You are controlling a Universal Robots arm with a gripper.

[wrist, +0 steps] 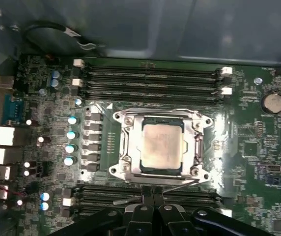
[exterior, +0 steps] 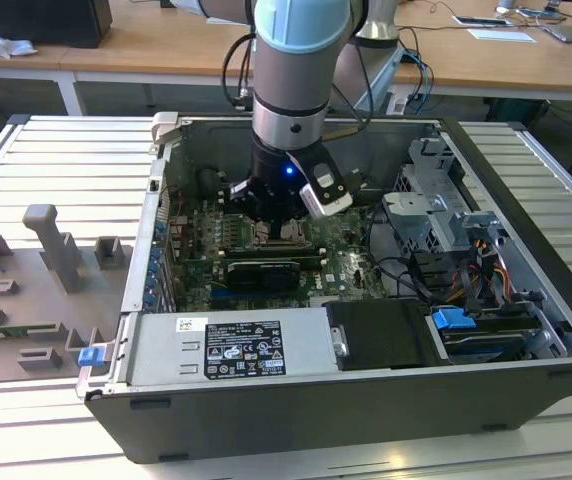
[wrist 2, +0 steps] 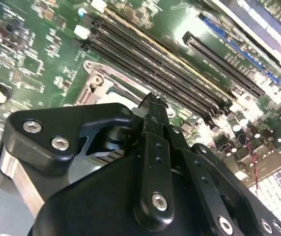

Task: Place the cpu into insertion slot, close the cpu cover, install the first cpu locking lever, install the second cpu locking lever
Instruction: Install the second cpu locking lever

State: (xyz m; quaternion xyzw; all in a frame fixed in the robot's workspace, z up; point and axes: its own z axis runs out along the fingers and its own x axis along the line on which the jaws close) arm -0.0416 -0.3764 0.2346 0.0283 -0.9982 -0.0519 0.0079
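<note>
In the first wrist view the cpu (wrist: pixel 162 145), a pale silvery square, lies in the insertion slot (wrist: pixel 200 147) on the green board. The cpu cover (wrist: pixel 128 142), a silver frame, lies flat around it. Thin wire levers run along the socket's edges; one (wrist: pixel 180 183) lies on the side nearest my fingers. My gripper (wrist: pixel 153 192) is shut, its black fingers pressed together just beside that socket edge, with nothing visible between them. In the second wrist view the gripper (wrist 2: pixel 153 100) tip hovers by the socket's corner. In the exterior view the gripper (exterior: pixel 272 222) hangs low inside the open computer case.
Long black memory slots (wrist: pixel 150 78) flank the socket on two sides. A black card (exterior: pixel 266 272) lies just in front of the socket, then the power supply (exterior: pixel 231 345). A drive cage (exterior: pixel 436 215) and cables fill the exterior view's right. The case walls (exterior: pixel 156 210) enclose everything.
</note>
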